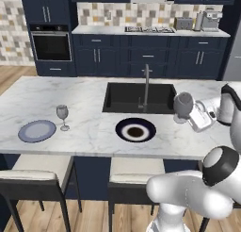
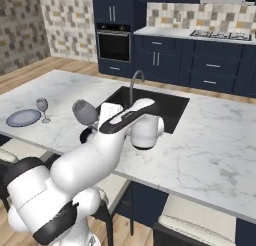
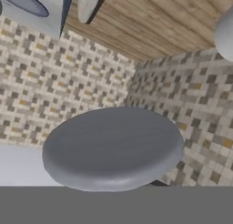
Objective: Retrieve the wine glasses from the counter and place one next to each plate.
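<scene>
My gripper (image 1: 192,115) is shut on a wine glass (image 1: 183,103), held tilted above the island just right of the sink. In the right base view the same gripper (image 2: 99,118) holds this glass (image 2: 84,112) out to the left. Its grey bowl (image 3: 113,148) looms large in the hand view and hides the fingertips. The white plate with the navy ring (image 1: 135,130) lies in front of the sink, left of and below the held glass. A second wine glass (image 1: 62,116) stands upright beside the pale blue-grey plate (image 1: 36,130) at the island's left. The counter (image 1: 150,32) runs along the back wall.
The black sink (image 1: 136,96) with its tall faucet (image 1: 146,85) sits mid-island. Three stools (image 1: 35,172) stand under the island's near edge. An oven (image 1: 51,45), a toaster (image 1: 184,23) and a coffee machine (image 1: 209,20) stand along the back wall.
</scene>
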Robot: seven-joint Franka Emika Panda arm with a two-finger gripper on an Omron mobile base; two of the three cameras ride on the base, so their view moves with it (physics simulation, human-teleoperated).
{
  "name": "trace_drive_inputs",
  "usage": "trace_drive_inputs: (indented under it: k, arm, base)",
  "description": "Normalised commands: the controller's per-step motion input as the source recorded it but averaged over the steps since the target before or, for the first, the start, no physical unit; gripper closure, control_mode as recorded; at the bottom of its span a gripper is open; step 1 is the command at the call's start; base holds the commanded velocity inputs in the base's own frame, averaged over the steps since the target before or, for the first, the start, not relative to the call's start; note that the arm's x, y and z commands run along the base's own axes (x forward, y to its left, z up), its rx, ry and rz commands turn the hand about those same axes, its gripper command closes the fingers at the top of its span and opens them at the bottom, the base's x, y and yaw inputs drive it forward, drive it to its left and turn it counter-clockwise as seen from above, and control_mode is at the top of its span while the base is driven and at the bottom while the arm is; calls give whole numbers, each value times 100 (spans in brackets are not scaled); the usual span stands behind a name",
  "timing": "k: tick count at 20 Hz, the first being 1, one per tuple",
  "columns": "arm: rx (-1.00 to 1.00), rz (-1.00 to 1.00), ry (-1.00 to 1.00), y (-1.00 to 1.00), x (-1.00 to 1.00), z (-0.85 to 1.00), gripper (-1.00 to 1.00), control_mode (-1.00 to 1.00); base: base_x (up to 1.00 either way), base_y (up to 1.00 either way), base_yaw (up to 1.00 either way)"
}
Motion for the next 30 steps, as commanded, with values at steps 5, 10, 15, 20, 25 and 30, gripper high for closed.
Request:
trace_drive_inputs:
  k: [5, 10, 15, 20, 25, 30]
  arm:
    - [0, 0, 20, -10, 56, -9, 100, -100]
    - [-7, 0, 7, -22, 28, -16, 100, -100]
    - [-6, 0, 0, -12, 31, -18, 100, -100]
    - [-1, -2, 0, -7, 33, -26, 100, -100]
    - [-1, -8, 2, -3, 16, -31, 100, -100]
    - [-4, -16, 3, 0, 6, -27, 100, -100]
  base:
    - [0, 0, 0]
    - [0, 0, 0]
    - [0, 0, 0]
    - [0, 0, 0]
    - [0, 0, 0]
    - [0, 0, 0]
